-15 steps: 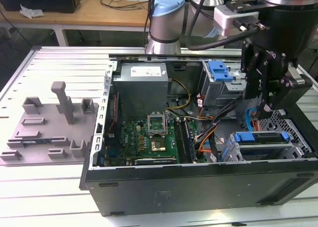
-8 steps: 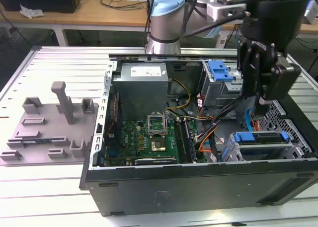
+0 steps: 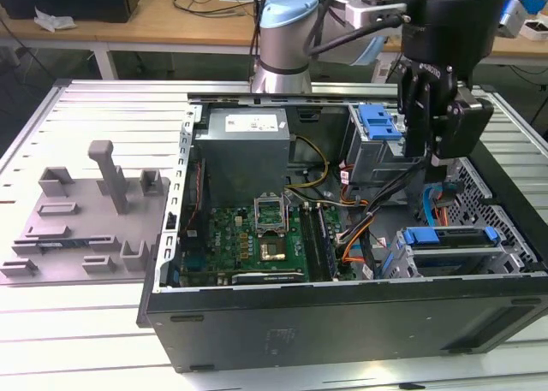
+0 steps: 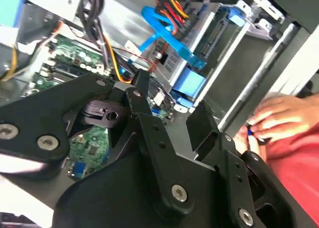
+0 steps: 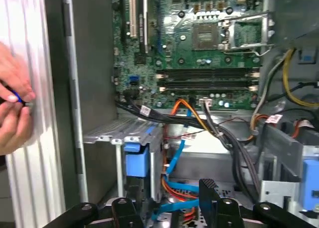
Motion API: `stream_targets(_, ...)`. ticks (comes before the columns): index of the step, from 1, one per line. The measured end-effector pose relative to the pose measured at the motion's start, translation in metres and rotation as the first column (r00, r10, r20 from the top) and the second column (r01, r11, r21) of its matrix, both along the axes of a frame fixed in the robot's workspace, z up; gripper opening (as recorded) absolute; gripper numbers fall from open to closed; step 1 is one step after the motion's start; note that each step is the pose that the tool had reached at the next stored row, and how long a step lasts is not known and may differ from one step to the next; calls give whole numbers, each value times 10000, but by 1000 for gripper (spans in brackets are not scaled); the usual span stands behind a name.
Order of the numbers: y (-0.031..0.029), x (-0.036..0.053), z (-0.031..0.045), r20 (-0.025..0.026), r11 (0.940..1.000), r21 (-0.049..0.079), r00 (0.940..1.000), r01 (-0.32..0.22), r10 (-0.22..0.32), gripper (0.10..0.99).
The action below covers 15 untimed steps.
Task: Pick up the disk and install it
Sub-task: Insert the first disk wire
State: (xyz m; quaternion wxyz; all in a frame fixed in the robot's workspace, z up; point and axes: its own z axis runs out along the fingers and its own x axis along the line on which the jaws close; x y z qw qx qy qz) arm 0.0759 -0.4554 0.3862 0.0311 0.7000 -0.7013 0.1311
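Gripper [image 4: 169, 101], jaws apart and empty, hovers over the open case [image 3: 342, 314] near the disk [image 3: 449, 236], which apparently already sits in its corner bay.

Arm [image 3: 287, 44] reaching over, gripper [image 3: 431, 145] pointing straight down, jaws apart, empty.

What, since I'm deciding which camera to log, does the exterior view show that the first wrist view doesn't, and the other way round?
Exterior view: the grey fixture beside the case on the exterior view's left, and the arm's blue-capped joint. First wrist view: a person's hand pinching something small and blue outside the case wall. Both: the motherboard with its open CPU socket, the blue-tabbed drive cage and the open gripper above the case.
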Motion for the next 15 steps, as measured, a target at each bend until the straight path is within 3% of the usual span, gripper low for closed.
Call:
stream_targets(2,21,1,-9,7,9989,-471,10000,26,-25,576)
stream_targets(3,38,0,-14,8,9985,-537,10000,43,-42,576)
stream_targets(7,137,-1,-32,10,9984,-560,10000,59,-59,576)
stream_targets(8,222,-2,-43,10,9975,-697,10000,58,-57,576)
stream_targets(10,259,-2,-51,11,9955,-943,10000,14,-13,576)
stream_targets(11,312,-2,-57,11,9946,-1042,10000,7,-6,576)
stream_targets(15,314,0,-70,20,9924,-1043,9978,659,-660,576)
